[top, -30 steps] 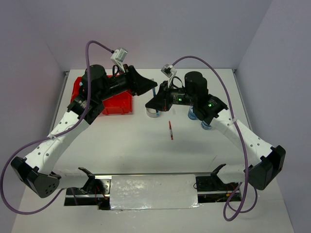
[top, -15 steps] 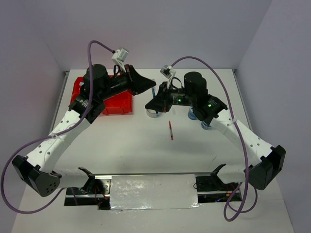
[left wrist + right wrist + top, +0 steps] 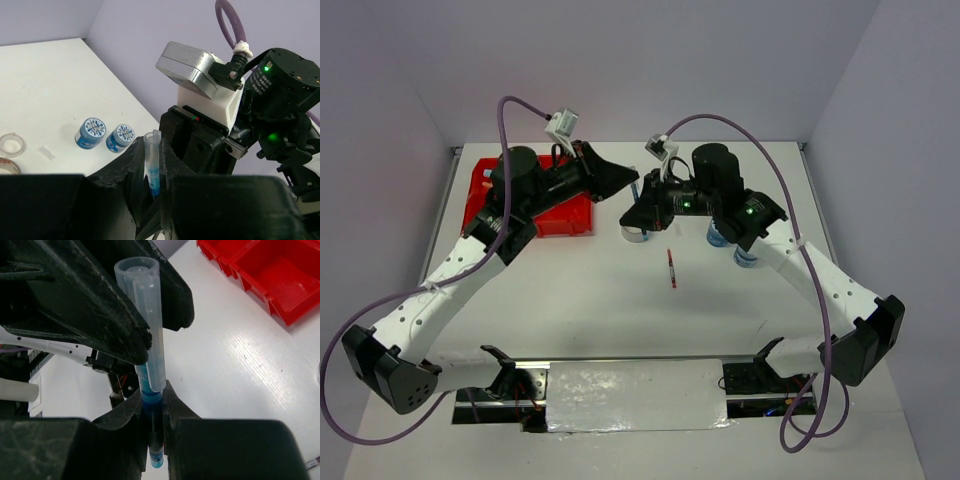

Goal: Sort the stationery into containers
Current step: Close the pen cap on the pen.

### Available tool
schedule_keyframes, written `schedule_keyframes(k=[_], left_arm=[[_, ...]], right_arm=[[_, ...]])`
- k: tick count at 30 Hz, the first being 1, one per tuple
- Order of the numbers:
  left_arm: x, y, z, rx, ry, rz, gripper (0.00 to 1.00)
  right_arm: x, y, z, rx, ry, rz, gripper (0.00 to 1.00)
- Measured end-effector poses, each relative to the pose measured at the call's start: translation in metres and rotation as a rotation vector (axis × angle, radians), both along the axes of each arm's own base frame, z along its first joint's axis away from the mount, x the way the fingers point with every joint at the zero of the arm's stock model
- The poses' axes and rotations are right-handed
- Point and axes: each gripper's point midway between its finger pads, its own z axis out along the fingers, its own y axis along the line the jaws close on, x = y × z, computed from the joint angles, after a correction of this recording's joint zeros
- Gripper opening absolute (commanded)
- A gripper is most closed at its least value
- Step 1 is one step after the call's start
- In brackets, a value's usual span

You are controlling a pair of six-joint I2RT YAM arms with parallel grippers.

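While the blue pen is held up above the table just to the right of the red bin, it is gripped by both arms at once. As seen from the top, the left gripper is closed on it from the bin's side, and the right gripper is closed on it from the side away from the bin. Farther right of the bin, a tape ring, a red pen, a blue-white tub and a second tub are left lying on the table. Much of the bin is hidden by the left arm, so what is inside cannot be told from the top. From the left wrist the bin is not seen; the pen's clear cap is seen sticking up from between the closed left fingers. From the right wrist, the blue part of the pen is pinched between the right fingers, and the bin boxes that show are seen with nothing in them. It is judged that the sorting is barely begun: the pen is being passed toward the bin, and all the other things must be put away after it.
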Motion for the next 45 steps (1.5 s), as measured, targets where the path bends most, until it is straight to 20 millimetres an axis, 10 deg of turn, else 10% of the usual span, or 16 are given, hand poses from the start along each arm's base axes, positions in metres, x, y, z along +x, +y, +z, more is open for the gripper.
schedule_keyframes(k=[11, 21, 28, 34, 40, 45], left_arm=[[-0.007, -0.002, 0.004, -0.169, -0.059, 0.086, 0.00], [-0.008, 0.002, 0.048, -0.313, -0.184, 0.177, 0.00], [-0.018, 0.006, 0.057, -0.228, -0.175, 0.197, 0.01], [-0.022, -0.001, 0.053, -0.028, -0.114, 0.161, 0.52], [-0.034, -0.001, 0.057, 0.039, -0.110, 0.125, 0.77], [-0.037, 0.004, 0.067, 0.028, -0.126, 0.129, 0.77]], right_arm=[[-0.006, -0.001, 0.013, 0.072, 0.053, 0.079, 0.00], [-0.009, 0.007, 0.085, 0.157, 0.010, 0.289, 0.00], [-0.021, 0.007, 0.069, 0.157, -0.008, 0.315, 0.00], [-0.024, 0.007, 0.055, 0.150, -0.103, 0.186, 0.00], [-0.045, 0.004, 0.067, 0.185, -0.199, 0.171, 0.00], [-0.046, -0.001, 0.073, 0.190, -0.226, 0.144, 0.00]])
